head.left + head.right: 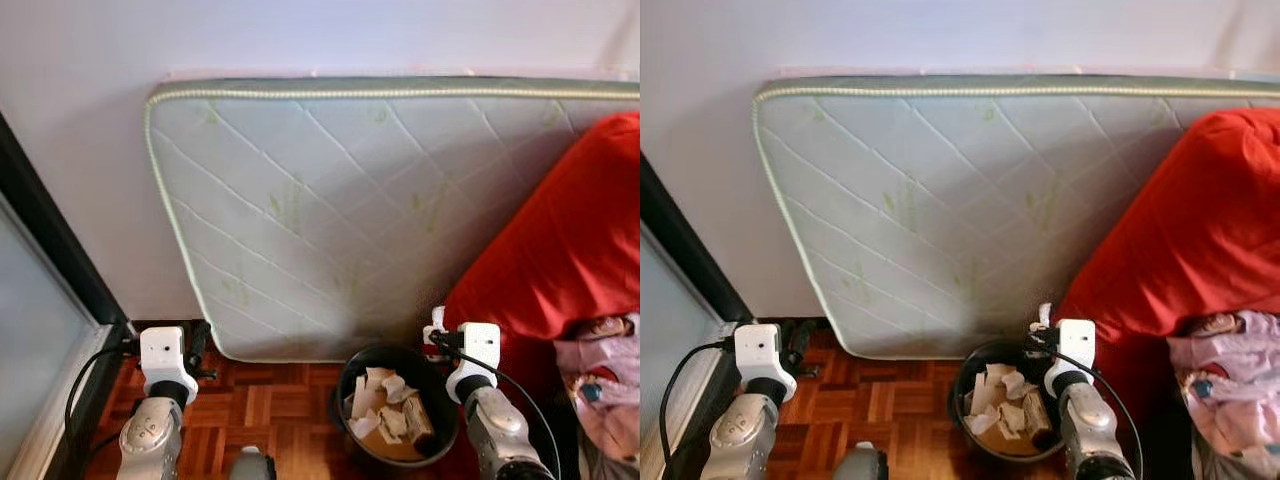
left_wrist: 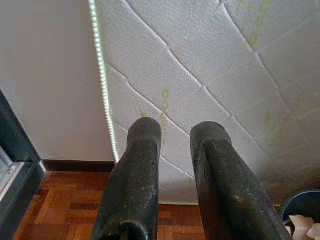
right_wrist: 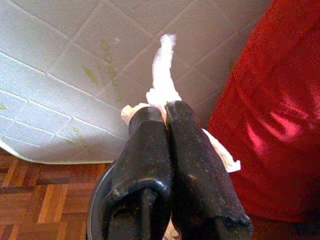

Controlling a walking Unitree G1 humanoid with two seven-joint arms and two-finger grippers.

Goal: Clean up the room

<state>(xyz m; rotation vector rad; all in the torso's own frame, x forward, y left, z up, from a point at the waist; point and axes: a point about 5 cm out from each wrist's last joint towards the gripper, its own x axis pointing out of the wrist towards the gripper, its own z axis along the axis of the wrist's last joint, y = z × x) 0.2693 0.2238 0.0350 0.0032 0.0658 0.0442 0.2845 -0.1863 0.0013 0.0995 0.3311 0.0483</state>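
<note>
Right wrist view: right pincer clamping tissue

A crumpled white tissue sticks up, pinched between my right gripper's closed fingers, above the black bin holding crumpled paper scraps.

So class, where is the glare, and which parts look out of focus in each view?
Right wrist view: the white tissue held by the right gripper is overexposed and soft, and the red cushion shows sheen. Left wrist view: the left gripper is blurred up close. Head views: evenly lit, mattress sharp.
</note>
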